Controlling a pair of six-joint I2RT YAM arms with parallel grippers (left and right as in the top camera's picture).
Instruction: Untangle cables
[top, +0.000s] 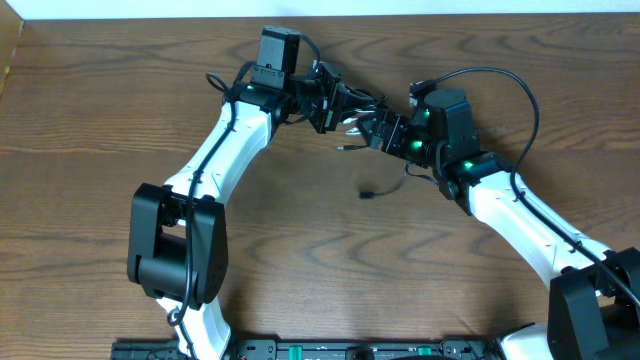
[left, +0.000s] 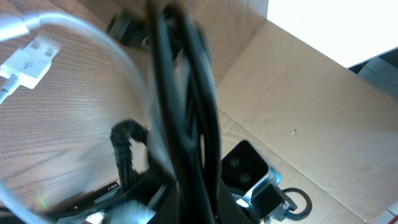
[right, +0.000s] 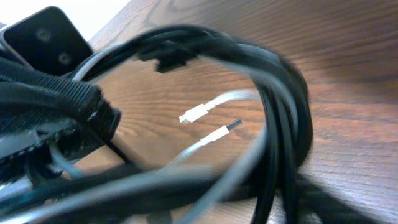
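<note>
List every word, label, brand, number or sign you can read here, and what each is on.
None can be read.
White USB plug: faint marking on its face, too blurred to read.
Black bar along the bottom of the overhead view: small green and white marks, too small to read.

Even, diffuse light leaves the counter (top: 330, 260) sharp with soft shadows, whereas both wrist views render the near cables (right: 286, 118) heavily blurred and out of focus.
</note>
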